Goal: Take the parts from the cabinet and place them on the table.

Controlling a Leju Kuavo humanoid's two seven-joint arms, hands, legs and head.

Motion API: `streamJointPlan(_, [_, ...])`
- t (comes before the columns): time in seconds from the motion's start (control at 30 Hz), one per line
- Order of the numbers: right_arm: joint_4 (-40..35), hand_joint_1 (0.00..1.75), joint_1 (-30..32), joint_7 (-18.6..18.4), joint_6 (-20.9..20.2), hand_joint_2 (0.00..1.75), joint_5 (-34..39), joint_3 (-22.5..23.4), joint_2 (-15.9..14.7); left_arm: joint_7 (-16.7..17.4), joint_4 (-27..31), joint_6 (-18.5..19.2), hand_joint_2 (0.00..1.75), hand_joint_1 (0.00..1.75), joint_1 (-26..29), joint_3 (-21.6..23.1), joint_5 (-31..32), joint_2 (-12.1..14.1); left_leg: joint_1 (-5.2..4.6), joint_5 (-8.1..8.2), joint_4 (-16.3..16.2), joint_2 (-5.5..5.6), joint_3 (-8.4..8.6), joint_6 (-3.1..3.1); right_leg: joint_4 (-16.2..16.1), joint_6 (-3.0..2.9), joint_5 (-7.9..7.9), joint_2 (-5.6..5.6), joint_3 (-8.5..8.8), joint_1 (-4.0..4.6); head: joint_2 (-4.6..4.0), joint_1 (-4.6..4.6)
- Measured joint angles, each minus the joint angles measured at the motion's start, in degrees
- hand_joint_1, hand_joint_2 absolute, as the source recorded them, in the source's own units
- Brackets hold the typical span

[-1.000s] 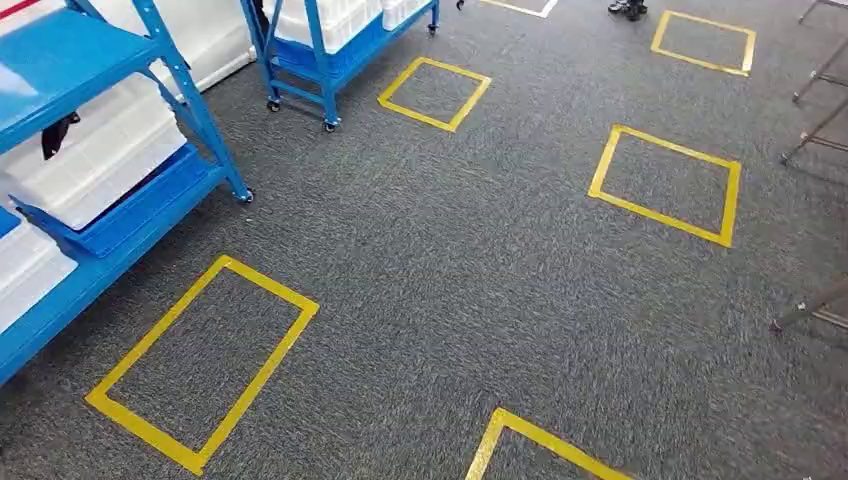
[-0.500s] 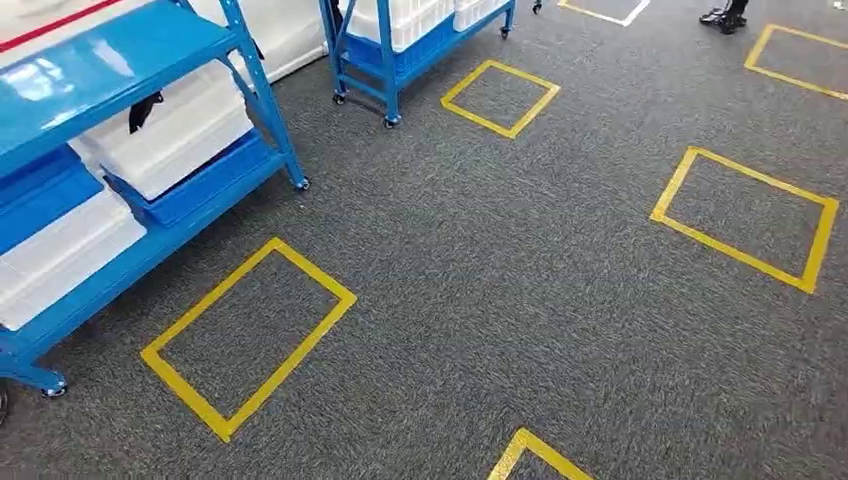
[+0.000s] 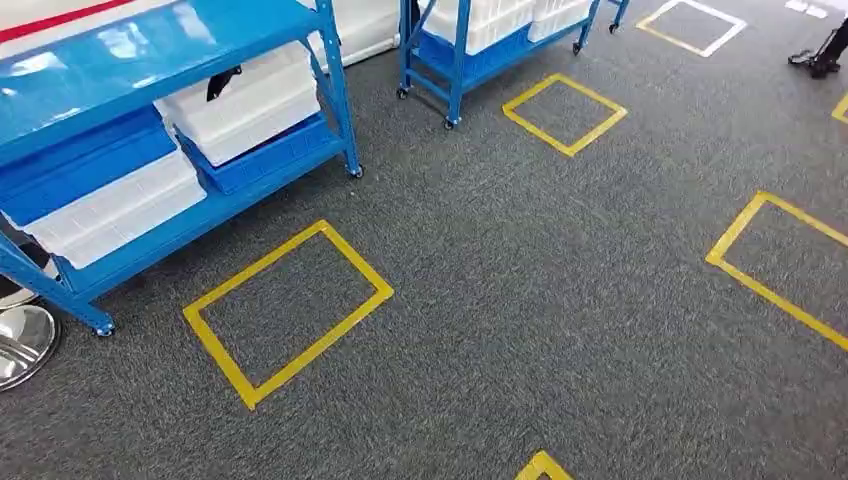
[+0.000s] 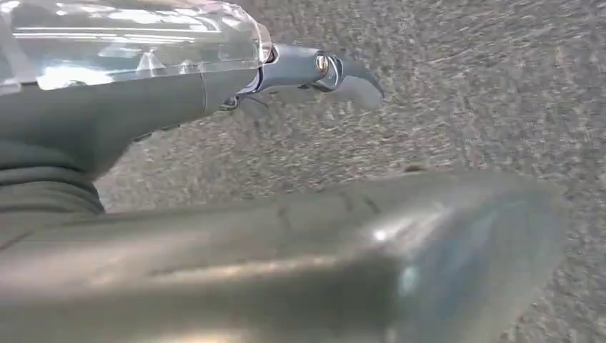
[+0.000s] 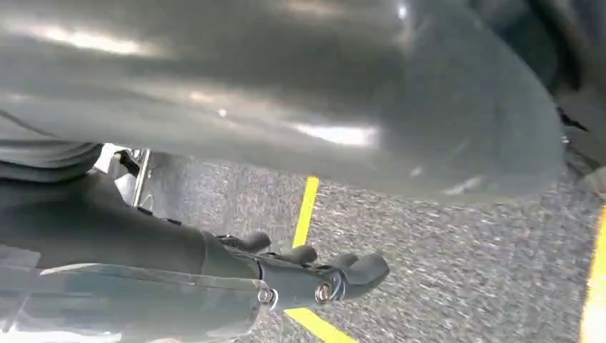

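Head view: blue cabinet (image 3: pixel 170 130) stands at the left edge of the carpet, white bins (image 3: pixel 245 105) on its lower shelves; whether parts lie in them I cannot tell. A yellow floor square (image 3: pixel 288 310) lies just before it, and a round metal base (image 3: pixel 22 345) sits near the cabinet's caster. Risk: stopping off the square would leave the shelves out of reach, or a foot could clip the base. Left wrist view: left hand (image 4: pixel 314 71) hangs over carpet, fingers extended, holding nothing. Right wrist view: right hand (image 5: pixel 314 275) hangs likewise, fingers loosely curled and empty; either arm could strike the cabinet frame when raised too close.
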State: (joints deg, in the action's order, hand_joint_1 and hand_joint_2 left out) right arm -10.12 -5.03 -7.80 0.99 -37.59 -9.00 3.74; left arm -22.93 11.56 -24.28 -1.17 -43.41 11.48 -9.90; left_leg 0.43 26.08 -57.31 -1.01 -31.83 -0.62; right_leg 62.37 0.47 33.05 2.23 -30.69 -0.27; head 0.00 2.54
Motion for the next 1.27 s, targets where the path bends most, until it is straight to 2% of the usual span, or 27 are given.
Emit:
streamJointPlan(0.07, [0.0, 0.0, 0.5, 0.17, 0.2, 0.0, 0.46, 0.31, -0.26, -0.22, 0.0, 0.63, 0.0, 0.0, -0.33, 0.04, 0.17, 0.07, 0.0, -0.1, -0.02, 1.24, -0.24, -0.32, 8.9, 0.15, 4.19, -1.69, -4.58, -0.18, 0.0, -0.02])
streamJointPlan(0.1, [0.02, 0.0, 0.65, 0.33, 0.33, 0.0, 0.9, 0.52, -0.37, -0.5, 0.0, 1.38, 0.0, 0.0, -0.27, 0.09, 0.55, 0.09, 0.0, -0.1, -0.07, 2.05, -0.3, -0.32, 12.7, 0.24, 5.2, -1.85, -6.69, -0.17, 0.0, -0.02])
streamJointPlan(0.13, [0.02, 0.0, 0.97, 0.63, 0.5, 0.0, 1.53, 0.92, -0.48, -0.72, 0.0, 2.34, 0.0, 0.0, -0.1, 0.2, 1.18, 0.13, 0.01, -0.1, -0.13, 2.81, -0.28, -0.32, 13.43, 0.3, 4.48, -1.87, -7.31, -0.19, 0.0, 0.0])
streamJointPlan(0.17, [0.02, 0.0, 1.04, 0.7, 0.72, 0.0, 2.31, 1.55, -0.57, -0.98, 0.0, 3.55, 0.0, 0.0, 0.09, 0.43, 2.0, 0.2, 0.02, -0.08, -0.2, 3.46, -0.19, -0.3, 11.82, 0.29, 2.69, -1.9, -6.77, -0.28, 0.0, -0.02])
streamJointPlan(0.2, [0.02, 0.0, 1.11, 0.72, 1.0, 0.0, 3.23, 2.29, -0.61, -1.27, 0.0, 4.84, 0.0, 0.0, 0.31, 0.83, 3.03, 0.24, 0.04, 0.02, -0.3, 4.29, -0.05, -0.15, 7.6, 0.21, -0.36, -2.09, -4.98, -0.47, 0.0, -0.02])
streamJointPlan(0.23, [0.02, 0.0, 1.29, 0.74, 1.27, 0.0, 3.91, 3.0, -0.74, -1.35, 0.0, 5.82, 0.0, 0.0, 0.41, 1.23, 3.78, 0.3, 0.09, 0.14, -0.51, 5.14, 0.07, 0.05, 2.03, 0.15, -3.6, -3.06, -2.56, -0.7, 0.0, 0.0])
streamJointPlan(0.27, [0.04, 0.0, 1.64, 0.79, 1.33, 0.0, 4.2, 3.76, -0.83, -1.11, 0.0, 6.78, 0.0, 0.0, 0.56, 1.68, 4.44, 0.37, 0.19, 0.31, -0.75, 5.83, -0.03, 0.32, -2.05, 0.02, -4.68, -5.56, -1.0, -1.01, 0.0, -0.02])
streamJointPlan(0.3, [0.15, 0.0, 2.07, 0.81, 1.29, 0.0, 4.2, 4.2, -0.98, -0.7, 0.0, 7.19, 0.0, 0.0, 0.49, 1.92, 4.57, 0.46, -0.14, 0.43, -1.28, 6.47, -0.49, 0.83, -2.96, 0.08, -4.12, -7.8, -0.68, -1.01, 0.0, -0.02])
streamJointPlan(0.4, [0.17, 0.0, 2.2, 0.81, 1.16, 0.0, 3.69, 5.01, -1.29, 0.83, 0.0, 7.45, 0.0, 0.0, 0.77, 2.43, 6.01, 0.9, 0.4, -0.2, -0.72, 8.39, -1.07, 2.05, -2.82, -0.54, -4.17, -6.17, -0.83, -0.47, 0.0, 0.0])
streamJointPlan(0.43, [0.17, 0.0, 2.23, 0.79, 1.29, 0.0, 3.69, 5.4, -1.42, 0.87, 0.0, 7.78, 0.0, 0.0, 0.84, 2.89, 6.69, 1.07, 0.35, -0.22, -0.75, 8.97, -1.33, 2.42, -3.41, -1.03, -4.46, -5.55, -0.72, -0.98, 0.0, 0.0])
streamJointPlan(0.47, [0.17, 0.0, 2.2, 0.83, 1.6, 0.0, 3.89, 5.81, -1.57, 0.55, 0.0, 8.9, 0.0, 0.0, 0.94, 3.43, 7.26, 1.42, 0.3, 0.5, -1.75, 6.63, -1.59, 2.47, -3.86, -1.53, -4.69, -4.48, -0.47, -0.98, 0.0, 0.0])
streamJointPlan(0.5, [0.17, 0.0, 2.25, 1.2, 1.79, 0.0, 4.02, 6.01, -1.66, 0.24, 0.0, 9.77, 0.0, 0.0, 0.84, 3.78, 7.83, 1.53, 0.13, 2.3, -4.35, 3.97, -2.8, 2.61, -3.99, -2.02, -4.76, -3.95, -0.44, -0.93, 0.0, 0.04])
streamJointPlan(0.57, [0.17, 0.0, 2.56, 1.51, 1.99, 0.0, 4.5, 6.71, -1.81, -0.28, 0.0, 10.75, 0.0, 0.0, 0.48, 4.54, 8.39, 1.88, 0.26, 6.62, -12.99, 2.07, -6.82, 2.97, -3.95, -2.3, -4.65, -2.24, -0.48, -0.56, 0.0, 0.04])
streamJointPlan(0.6, [0.17, 0.0, 2.63, 1.57, 2.08, 0.0, 4.55, 6.95, -1.88, -0.39, 0.0, 10.82, 0.0, 0.0, 0.43, 4.77, 8.46, 1.9, 0.29, 8.12, -16.87, 1.76, -8.6, 3.09, -3.93, -2.4, -4.58, -1.34, -0.49, -0.45, 0.0, 0.04])
streamJointPlan(0.63, [0.18, 0.0, 2.72, 1.59, 2.07, 0.0, 4.61, 7.19, -1.99, -0.48, 0.0, 10.86, 0.0, 0.0, 0.47, 5.03, 8.57, 1.9, 0.29, 8.35, -19.18, 1.5, -9.6, 3.18, -3.92, -2.45, -4.51, -0.41, -0.44, -0.33, 0.0, 0.04])
streamJointPlan(0.67, [0.17, 0.0, 2.74, 1.62, 2.08, 0.0, 4.68, 7.3, -2.01, -0.48, 0.0, 10.88, 0.0, 0.0, 0.61, 5.09, 8.59, 1.99, 0.28, 7.0, -17.85, 1.34, -8.85, 3.14, -3.92, -2.44, -4.43, 0.29, -0.34, -0.23, 0.0, 0.04])
streamJointPlan(0.73, [0.17, 0.0, 2.69, 1.72, 2.18, 0.0, 4.65, 7.36, -2.05, -0.63, 0.0, 11.27, 0.0, 0.0, 0.85, 5.29, 8.72, 2.18, 0.17, 2.26, -9.05, 0.6, -4.15, 2.63, -3.92, -2.35, -4.18, 1.41, 0.03, -0.06, 0.0, 0.04])
streamJointPlan(0.77, [0.17, 0.0, 2.69, 2.01, 2.43, 0.0, 4.68, 7.43, -2.05, -1.07, 0.0, 11.76, 0.0, 0.0, 0.83, 5.51, 9.03, 2.34, -0.22, -0.16, -3.03, -1.76, -0.91, 1.82, -3.94, -2.23, -4.01, 2.01, 0.34, 0.06, 0.0, 0.04])
streamJointPlan(0.8, [0.17, 0.0, 2.81, 2.44, 2.79, 0.0, 4.79, 7.58, -2.03, -1.75, 0.0, 12.33, 0.0, 0.0, 0.6, 5.77, 9.58, 2.62, -0.91, 0.92, -0.92, -4.27, 0.11, 1.23, -3.93, -1.88, -3.72, 2.54, 0.33, 0.28, 0.0, 0.02])
streamJointPlan(0.87, [0.17, 0.0, 2.66, 3.59, 4.57, 0.0, 6.47, 8.53, -2.1, -3.11, 0.0, 13.9, 0.0, 0.0, 0.48, 6.49, 10.89, 2.71, -1.25, 1.23, -0.35, -3.15, -0.29, 0.34, -4.4, -1.0, -3.34, 3.48, 0.55, 0.23, 0.0, 0.04])
streamJointPlan(0.93, [0.13, 0.0, 2.67, 4.9, 6.36, 0.0, 9.4, 10.47, -2.12, -3.78, 0.0, 15.72, 0.0, 0.0, 0.74, 7.63, 12.99, 2.99, -0.87, 1.39, 0.38, -1.92, 0.59, -0.65, -3.01, -0.06, -4.47, 3.76, 1.33, 0.1, 0.0, 0.04])
streamJointPlan(1.0, [0.11, 0.0, 2.77, 6.03, 7.49, 0.0, 10.14, 12.2, -2.4, -4.07, 0.0, 17.03, 0.0, 0.0, 0.76, 8.96, 14.76, 3.15, -0.53, 1.09, 1.0, -1.47, 2.01, -1.1, -0.29, 0.12, -2.49, -0.36, 0.32, -0.41, 0.0, 0.02])
streamJointPlan(1.03, [0.11, 0.0, 3.03, 6.42, 7.82, 0.0, 10.38, 12.8, -2.4, -4.19, 0.0, 17.26, 0.0, 0.0, 0.45, 9.46, 15.17, 3.3, -0.43, 1.11, 0.93, -1.03, 2.09, -1.13, 3.17, 0.24, -0.7, -1.51, -1.78, -0.54, 0.0, 0.0])
streamJointPlan(1.1, [0.11, 0.0, 3.33, 6.82, 8.06, 0.0, 10.77, 13.92, -2.47, -4.33, 0.0, 17.64, 0.0, 0.0, 0.09, 10.29, 15.58, 3.32, -0.44, 1.52, 0.89, -0.3, 2.46, -1.2, 11.68, 0.8, 2.69, -2.1, -7.38, -0.63, 0.0, 0.02])
streamJointPlan(1.13, [0.11, 0.0, 3.43, 6.86, 8.2, 0.0, 10.91, 14.38, -2.47, -4.39, 0.0, 17.74, 0.0, 0.0, 0.06, 10.6, 15.67, 3.34, -0.4, 1.9, 0.89, 0.16, 2.88, -1.06, 13.76, 1.08, 2.96, -2.11, -9.31, -0.68, 0.0, 0.02])
streamJointPlan(1.2, [0.11, 0.0, 3.99, 7.26, 8.39, 0.0, 11.17, 15.12, -2.51, -4.39, 0.0, 17.83, 0.0, 0.0, 0.17, 11.1, 16.02, 3.34, -0.16, 2.93, 0.86, 0.86, 4.32, -0.62, 10.29, 1.42, 0.19, -2.1, -9.38, -0.97, 0.0, 0.02])
streamJointPlan(1.27, [0.11, 0.0, 4.44, 8.07, 8.44, 0.0, 11.96, 16.02, -2.62, -4.04, 0.0, 17.92, 0.0, 0.0, 0.25, 11.63, 16.39, 3.34, 0.15, 4.37, 0.78, 1.26, 6.0, 0.04, 1.07, 1.83, -5.69, -2.07, -6.71, -1.33, 0.0, 0.0])
